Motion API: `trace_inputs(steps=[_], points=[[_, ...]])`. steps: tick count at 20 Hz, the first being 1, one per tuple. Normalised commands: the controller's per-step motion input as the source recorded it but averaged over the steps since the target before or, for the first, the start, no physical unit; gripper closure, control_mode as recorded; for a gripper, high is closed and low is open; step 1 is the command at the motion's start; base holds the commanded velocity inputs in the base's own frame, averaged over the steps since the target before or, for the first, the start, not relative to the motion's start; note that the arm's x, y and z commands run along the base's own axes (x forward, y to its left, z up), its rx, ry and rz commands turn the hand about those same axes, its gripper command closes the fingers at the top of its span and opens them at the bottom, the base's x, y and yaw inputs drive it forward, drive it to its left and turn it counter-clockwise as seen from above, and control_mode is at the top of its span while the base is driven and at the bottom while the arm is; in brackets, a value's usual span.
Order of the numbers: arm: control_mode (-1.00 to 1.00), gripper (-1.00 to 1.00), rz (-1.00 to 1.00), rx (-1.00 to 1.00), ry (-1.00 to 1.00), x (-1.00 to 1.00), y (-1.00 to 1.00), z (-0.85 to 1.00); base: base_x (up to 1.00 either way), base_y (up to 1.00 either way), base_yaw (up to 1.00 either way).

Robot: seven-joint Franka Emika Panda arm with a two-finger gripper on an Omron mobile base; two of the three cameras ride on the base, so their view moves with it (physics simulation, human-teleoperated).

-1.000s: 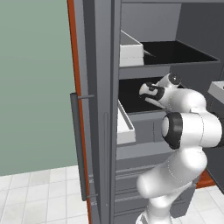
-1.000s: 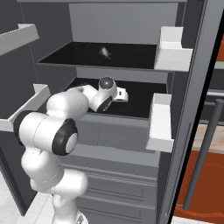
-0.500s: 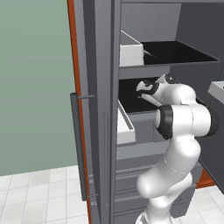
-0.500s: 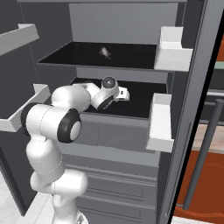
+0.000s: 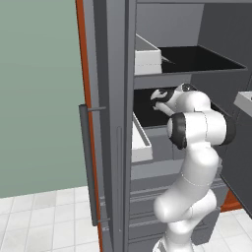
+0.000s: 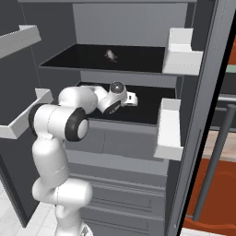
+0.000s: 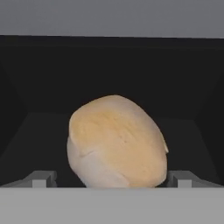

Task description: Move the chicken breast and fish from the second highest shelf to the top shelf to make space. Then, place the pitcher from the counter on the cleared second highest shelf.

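black second highest shelf [image 6: 152, 113] (open fridge)

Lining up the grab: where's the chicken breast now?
In the hand view the chicken breast sits centred between the open gripper tips, on the second highest shelf.

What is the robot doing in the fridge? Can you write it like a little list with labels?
place: open fridge, arm reaching into the second highest shelf
gripper: open, one of its fingers on each side of the chicken breast
chicken breast: tan lump on the second highest shelf, not gripped yet
fish: small grey thing lying on the top shelf
door bins: white, on the open doors
likely next: close the fingers on the chicken breast
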Motion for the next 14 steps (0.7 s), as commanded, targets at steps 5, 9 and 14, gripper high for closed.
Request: trace_inputs(steps=[5,9,14], points=[[-1.00,-1.00,0.00,0.00,0.00,0.28,-0.02,-0.16,0.00,0.00,0.00],[-1.00,-1.00,0.00,0.00,0.00,0.28,-0.02,-0.16,0.00,0.00,0.00],[-1.00,1.00,0.00,0.00,0.00,0.24,0.00,-0.23,0.00,0.00,0.00]])
